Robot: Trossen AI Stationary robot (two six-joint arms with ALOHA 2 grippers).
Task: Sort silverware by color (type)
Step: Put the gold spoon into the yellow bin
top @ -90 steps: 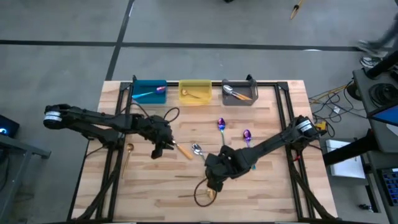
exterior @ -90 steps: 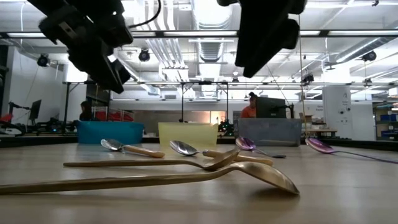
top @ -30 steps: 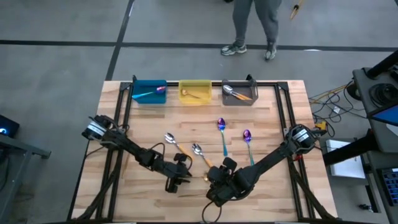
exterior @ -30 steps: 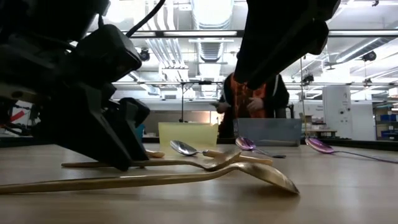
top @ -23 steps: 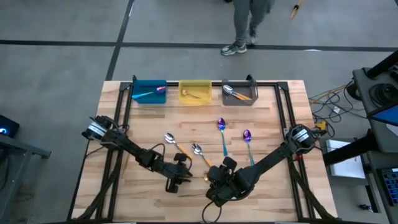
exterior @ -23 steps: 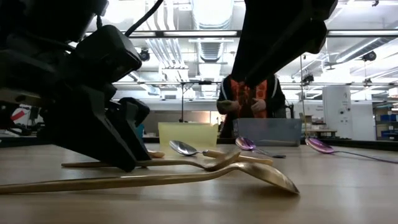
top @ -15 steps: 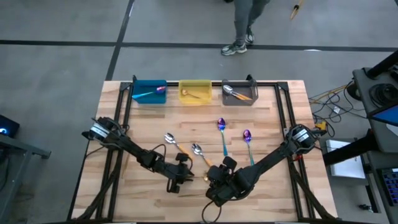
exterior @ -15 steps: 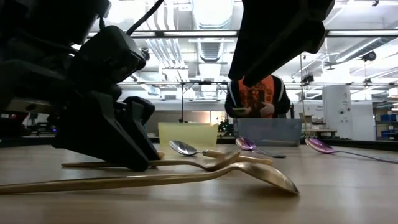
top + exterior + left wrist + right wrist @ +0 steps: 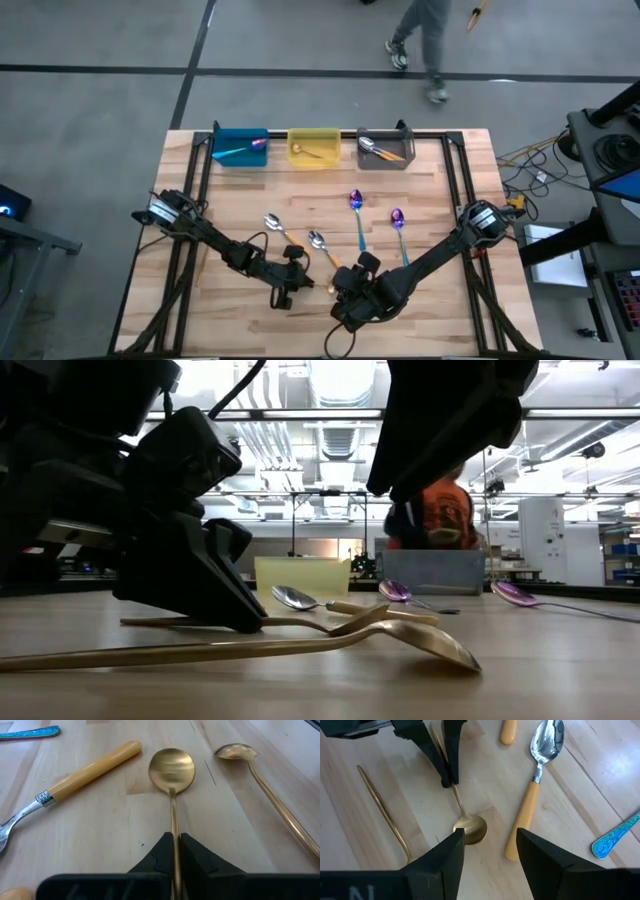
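My left gripper [image 9: 175, 842] is low at the table near its front middle, shut on a gold spoon [image 9: 172, 766] that lies flat on the wood. A second gold spoon [image 9: 235, 751] lies beside it, and another view shows it nearer the front edge [image 9: 250, 650]. My right gripper [image 9: 490, 850] hangs open above the held spoon's bowl [image 9: 470, 827] and touches nothing. Two orange-handled spoons [image 9: 275, 228] [image 9: 322, 245] and two purple ones with teal handles [image 9: 357, 205] [image 9: 397, 220] lie flat mid-table. My left gripper pinches the gold spoon's thin handle [image 9: 174, 827] between its two fingers, some way back from the bowl. The fingers slant down from the table's left and lie along the handle. The spoon lies flat on the table, bowl up.
A blue bin [image 9: 240, 147], a yellow bin [image 9: 313, 146] and a gray bin [image 9: 385, 148] stand along the far edge, each with cutlery inside. A person [image 9: 440, 510] walks past beyond the table. Bare wood lies at the table's left and right sides.
My left gripper has come down to the table and shut on the gold spoon's handle. The person behind the table has walked toward the right.
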